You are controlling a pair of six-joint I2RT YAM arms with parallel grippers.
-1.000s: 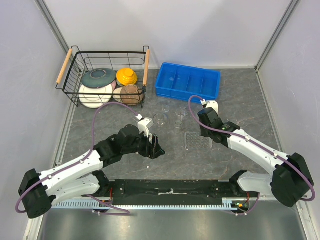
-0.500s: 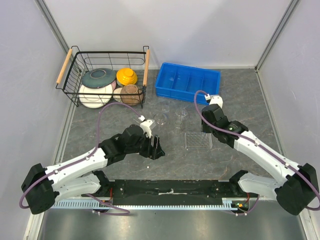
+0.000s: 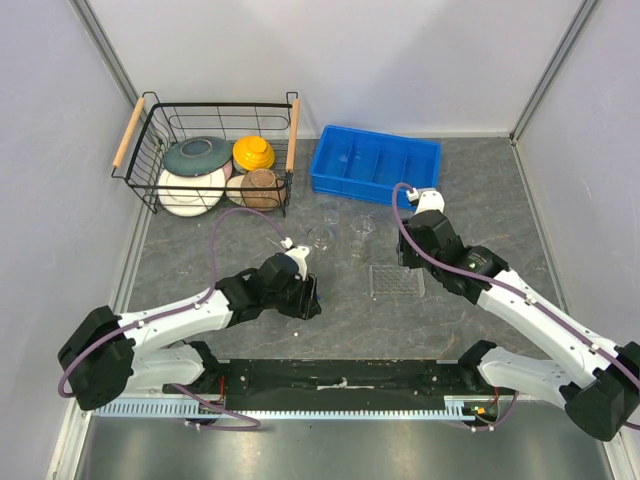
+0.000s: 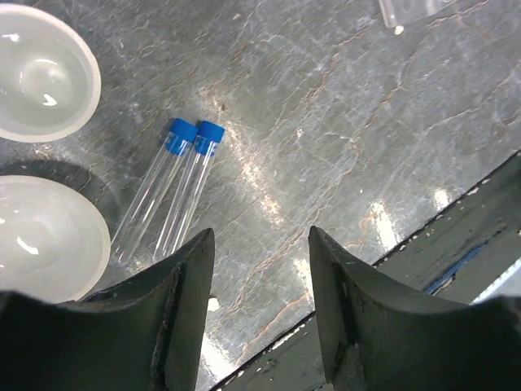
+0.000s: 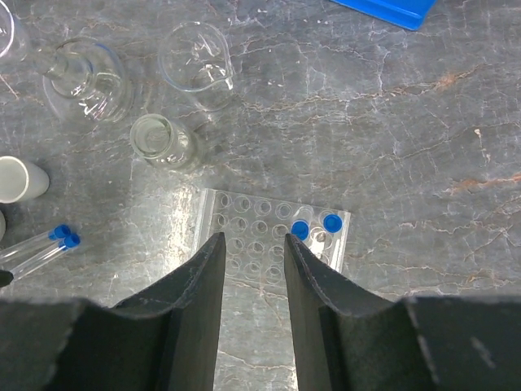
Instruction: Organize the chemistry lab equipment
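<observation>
2 blue-capped tubes [image 4: 187, 195] beside left gripper [image 4: 260, 244], outside jaws.

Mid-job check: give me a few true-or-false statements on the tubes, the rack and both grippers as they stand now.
1. Two blue-capped test tubes lie side by side on the table. True.
2. The clear rack holds nothing. False: two blue caps show in its holes.
3. The left gripper grips a tube. False: its jaws stand apart and empty, and the tubes lie on the table ahead of it.
4. The right gripper hovers over the rack with nothing in it. True.
</observation>
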